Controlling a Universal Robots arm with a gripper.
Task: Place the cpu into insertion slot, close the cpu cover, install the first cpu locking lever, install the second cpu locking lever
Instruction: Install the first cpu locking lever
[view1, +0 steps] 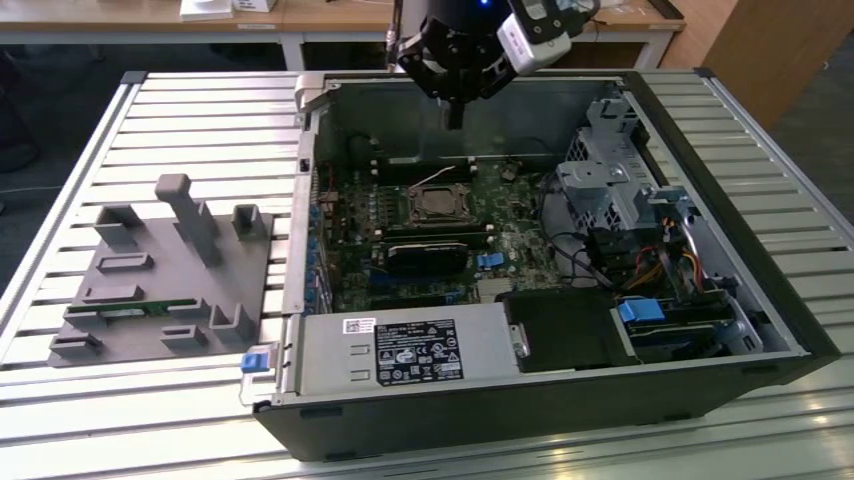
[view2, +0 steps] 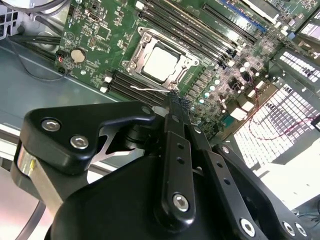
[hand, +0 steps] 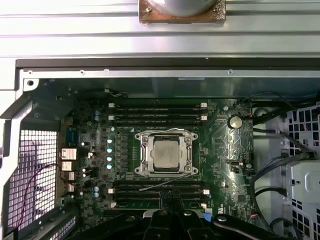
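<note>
Atop slatted table (view1: 200, 120), cpu (view1: 434, 205) inside case (view1: 534, 410)

A pale slatted metal table (view1: 200, 110) stands evenly lit, a wooden desk (view1: 320, 18) (white-legged) beyond its far edge, a wooden cabinet (view1: 761, 50) at the exterior view's right, dark floor (view1: 54, 90) at its left.

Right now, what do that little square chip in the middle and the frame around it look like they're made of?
The cpu looks metal-topped: a dull, pale grey, matte face. The cpu cover around it seems to be thin stamped metal, probably steel, silvery and glinting along its edges.
</note>
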